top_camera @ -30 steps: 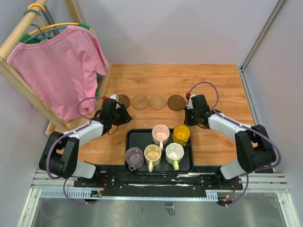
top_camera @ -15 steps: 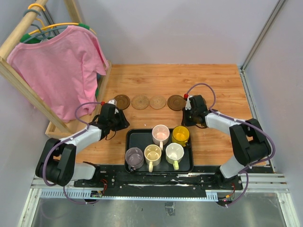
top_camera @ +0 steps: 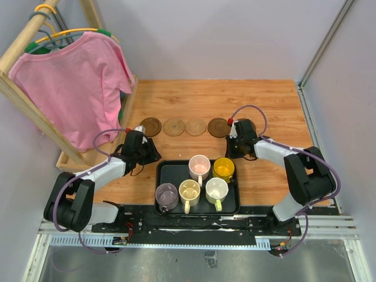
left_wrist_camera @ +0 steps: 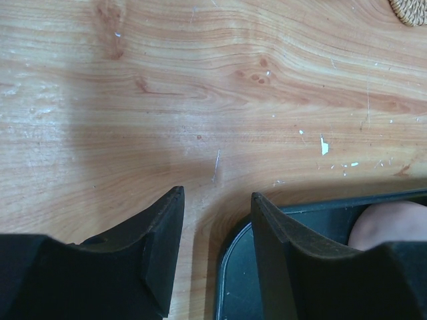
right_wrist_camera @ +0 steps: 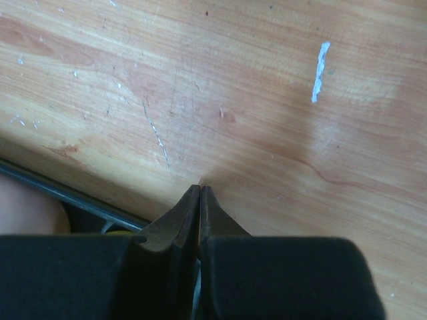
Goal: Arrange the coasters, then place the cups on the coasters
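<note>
Coasters lie in a row on the wooden table: dark brown (top_camera: 151,126), tan (top_camera: 174,127), tan (top_camera: 195,127), dark brown (top_camera: 219,127). The cups stand in the black tray (top_camera: 176,174): pale pink (top_camera: 199,166), amber-yellow (top_camera: 224,167), greyish purple (top_camera: 166,195), cream-yellow (top_camera: 190,191), whitish (top_camera: 216,189). My left gripper (top_camera: 154,155) (left_wrist_camera: 217,200) is open and empty over the tray's far-left corner (left_wrist_camera: 313,223). The pink cup (left_wrist_camera: 393,223) shows beside it. My right gripper (top_camera: 232,150) (right_wrist_camera: 200,190) is shut and empty, low over bare wood by the tray's far-right corner.
A wooden rack with a pink shirt (top_camera: 76,82) stands at the left. Grey walls enclose the table at the back and on the right. The edge of a coaster (left_wrist_camera: 410,10) shows at the top right of the left wrist view. The tray's rim (right_wrist_camera: 60,190) crosses the right wrist view's lower left.
My left gripper has drawn back from the leftmost coaster toward the tray's corner, leaving that coaster fully in sight. The right gripper has come down slightly.
</note>
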Available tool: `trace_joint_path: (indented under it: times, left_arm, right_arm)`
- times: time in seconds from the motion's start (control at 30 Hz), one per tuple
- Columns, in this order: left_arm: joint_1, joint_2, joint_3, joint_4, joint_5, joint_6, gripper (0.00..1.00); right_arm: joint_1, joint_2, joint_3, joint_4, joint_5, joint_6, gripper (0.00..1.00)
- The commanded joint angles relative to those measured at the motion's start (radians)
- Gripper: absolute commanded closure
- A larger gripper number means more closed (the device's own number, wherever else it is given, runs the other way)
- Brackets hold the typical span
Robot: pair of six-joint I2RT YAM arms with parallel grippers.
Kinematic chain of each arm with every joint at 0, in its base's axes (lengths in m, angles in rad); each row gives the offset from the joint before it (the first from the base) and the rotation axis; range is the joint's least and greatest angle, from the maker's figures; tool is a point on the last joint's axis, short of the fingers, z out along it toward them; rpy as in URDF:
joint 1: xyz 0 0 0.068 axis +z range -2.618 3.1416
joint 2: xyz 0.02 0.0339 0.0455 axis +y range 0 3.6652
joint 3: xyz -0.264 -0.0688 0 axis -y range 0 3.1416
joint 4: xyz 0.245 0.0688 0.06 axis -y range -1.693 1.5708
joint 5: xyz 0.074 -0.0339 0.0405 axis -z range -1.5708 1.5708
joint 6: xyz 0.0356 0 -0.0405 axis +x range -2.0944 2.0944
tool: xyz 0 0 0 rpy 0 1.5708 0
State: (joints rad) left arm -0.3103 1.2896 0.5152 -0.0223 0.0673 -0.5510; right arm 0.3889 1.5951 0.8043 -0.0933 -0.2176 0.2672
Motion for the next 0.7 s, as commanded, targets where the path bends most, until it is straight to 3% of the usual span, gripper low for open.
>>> trace_joint_path:
  times: [0.0,0.67]
  left_arm:
    - [-0.008,0.026,0.003,0.038,0.029,-0.009,0.51]
    - [-0.021,0.071,0.017,0.063,0.043,-0.014,0.51]
  right_arm:
    - [0.022,-0.05,-0.025,-0.076,-0.013,0.009,0.95]
    - [0.024,-0.013,-0.049,-0.136,-0.005,0.008,0.95]
